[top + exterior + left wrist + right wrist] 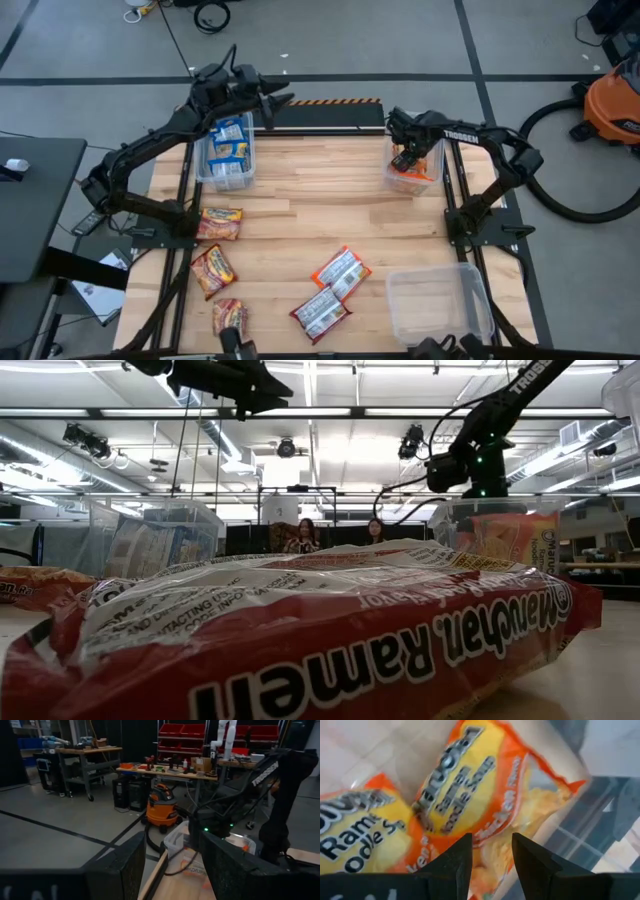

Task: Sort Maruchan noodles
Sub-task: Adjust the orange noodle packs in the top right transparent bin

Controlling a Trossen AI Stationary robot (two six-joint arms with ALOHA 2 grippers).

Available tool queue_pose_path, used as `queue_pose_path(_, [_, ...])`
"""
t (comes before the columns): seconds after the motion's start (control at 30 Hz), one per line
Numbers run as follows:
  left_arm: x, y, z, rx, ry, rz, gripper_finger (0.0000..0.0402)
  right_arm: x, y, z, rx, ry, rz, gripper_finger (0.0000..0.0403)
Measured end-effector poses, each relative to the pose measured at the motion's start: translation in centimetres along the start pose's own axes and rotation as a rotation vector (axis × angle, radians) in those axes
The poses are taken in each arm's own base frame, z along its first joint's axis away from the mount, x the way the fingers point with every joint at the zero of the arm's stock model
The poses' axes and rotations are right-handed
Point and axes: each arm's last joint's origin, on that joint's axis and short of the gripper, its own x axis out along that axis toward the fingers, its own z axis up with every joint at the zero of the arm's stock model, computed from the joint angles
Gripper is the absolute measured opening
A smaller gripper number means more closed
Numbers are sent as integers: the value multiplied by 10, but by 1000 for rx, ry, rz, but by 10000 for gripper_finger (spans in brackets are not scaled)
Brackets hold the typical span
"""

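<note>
While both pincers gape empty, blue packets (230,140) fill one bin (226,176), orange packets (405,165) another bin (412,184).

The grey concrete floor (330,40) carries dark tape lines. An orange round shop vacuum (612,102) stands at the right edge. A black desk (30,205) is at left. Long ceiling lights (330,410) shine above.

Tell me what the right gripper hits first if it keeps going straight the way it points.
Most likely the orange Maruchan noodle packets lying in the clear bin. The right gripper points down into that bin, fingers apart and empty, with a packet dead ahead. How near it is I cannot judge.
</note>
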Motion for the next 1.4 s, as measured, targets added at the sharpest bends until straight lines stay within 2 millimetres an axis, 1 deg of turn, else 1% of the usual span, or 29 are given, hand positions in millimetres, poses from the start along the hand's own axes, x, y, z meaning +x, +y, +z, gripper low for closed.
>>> queue_pose_path(0.13, [1,-3,0,-1,1,8,192,1,-3,2,17,-18,4,144])
queue_pose_path(0.37, [3,-9,0,0,1,10,192,1,-7,2,-16,-5,25,144])
queue_pose_path(0.47, [4,-10,0,0,0,7,192,-5,-8,3,-12,18,47,144])
queue_pose_path(0.57, [4,-10,0,0,0,13,192,-15,-12,8,48,6,54,144])
queue_pose_path(0.63, [4,-10,0,2,0,21,192,-23,-13,11,54,-21,58,144])
queue_pose_path(0.73, [4,-10,0,6,0,31,192,-32,-8,10,23,-59,61,144])
queue_pose_path(0.83, [4,-10,0,6,0,32,192,-35,-2,6,-22,-77,26,144])
queue_pose_path(0.93, [4,-11,0,4,0,26,192,-28,4,0,3,-93,1,144])
queue_pose_path(1.03, [5,-16,0,1,3,14,192,-12,9,-6,69,-107,-13,144])
queue_pose_path(1.13, [7,-20,-1,-1,9,1,192,1,9,-5,157,-118,24,144])
queue_pose_path(1.3, [8,-27,-4,-6,41,8,192,7,1,-8,236,-83,-34,144])
queue_pose_path(1.4, [9,-29,-4,-6,43,7,192,8,-3,-7,250,-64,7,144])
